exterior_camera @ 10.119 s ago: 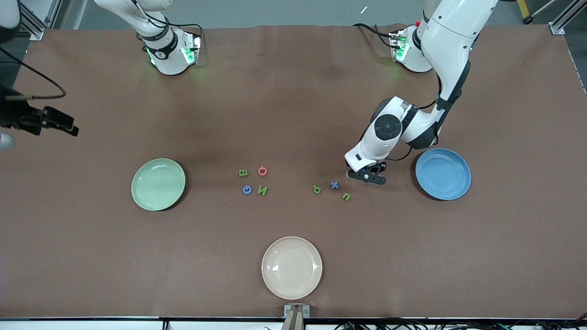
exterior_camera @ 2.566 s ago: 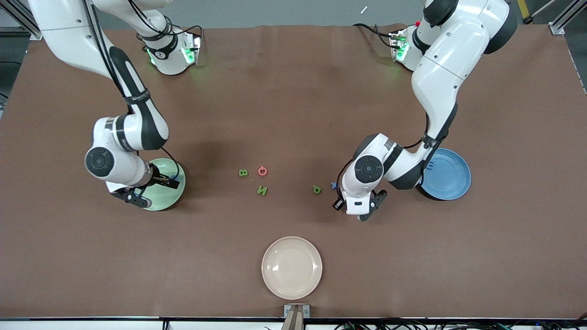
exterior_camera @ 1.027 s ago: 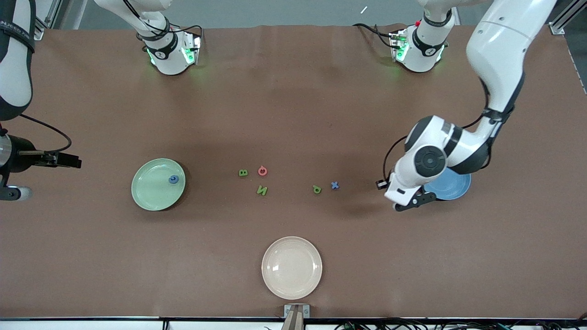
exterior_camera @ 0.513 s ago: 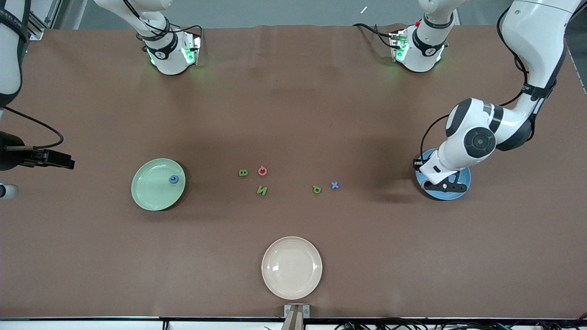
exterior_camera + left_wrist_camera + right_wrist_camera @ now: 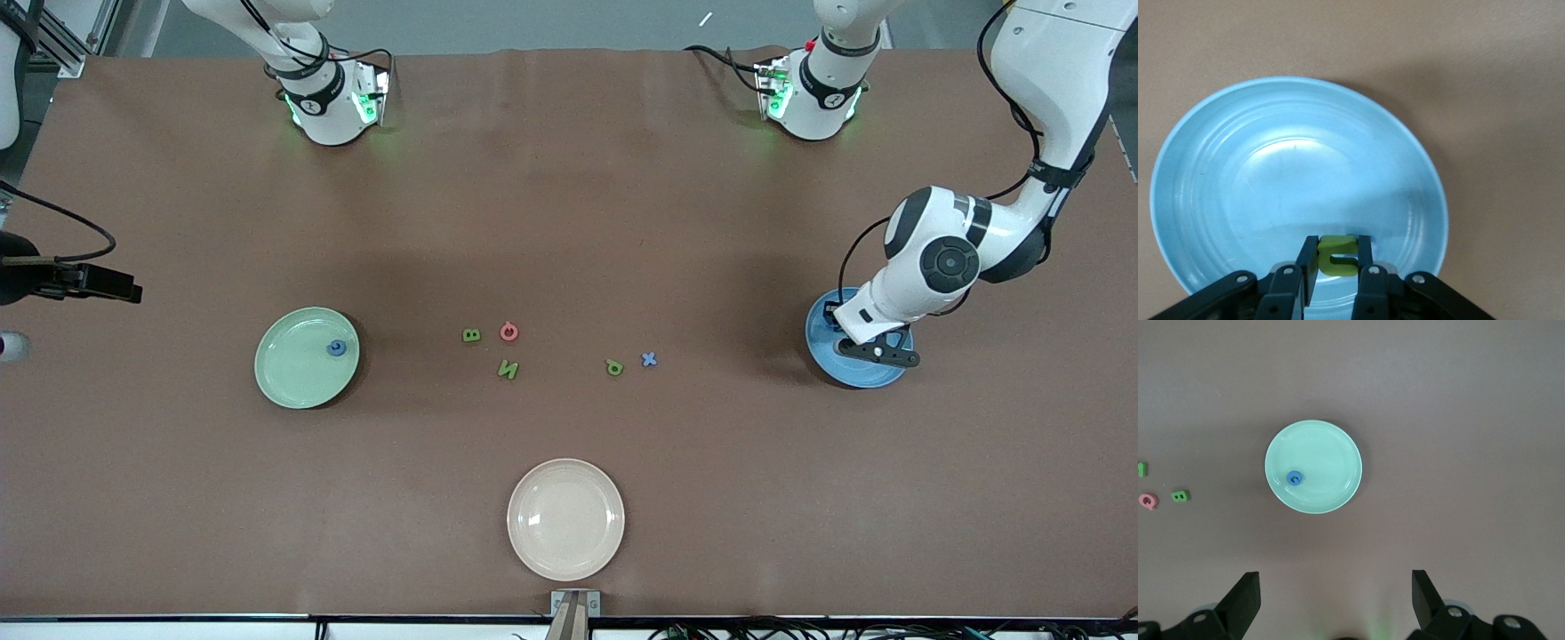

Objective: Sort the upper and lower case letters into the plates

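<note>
My left gripper (image 5: 878,353) hangs low over the blue plate (image 5: 822,351). In the left wrist view it (image 5: 1337,259) is shut on a small green letter (image 5: 1338,253) over the blue plate (image 5: 1271,167). The pale green plate (image 5: 298,364) holds one blue letter (image 5: 336,348). A green letter (image 5: 471,335), a red letter (image 5: 508,332), a green letter (image 5: 508,369), another green letter (image 5: 614,366) and a blue letter (image 5: 649,359) lie mid-table. My right gripper (image 5: 1336,587) is open and empty, high up at the right arm's end, with the green plate (image 5: 1325,453) in its view.
A cream-white plate (image 5: 565,519) lies nearer to the front camera than the letters, close to the table's front edge. The right arm's wrist shows only at the edge of the front view.
My left gripper took a green letter from the table and carried it over the blue plate. My right gripper left a blue letter in the green plate and drew back.
</note>
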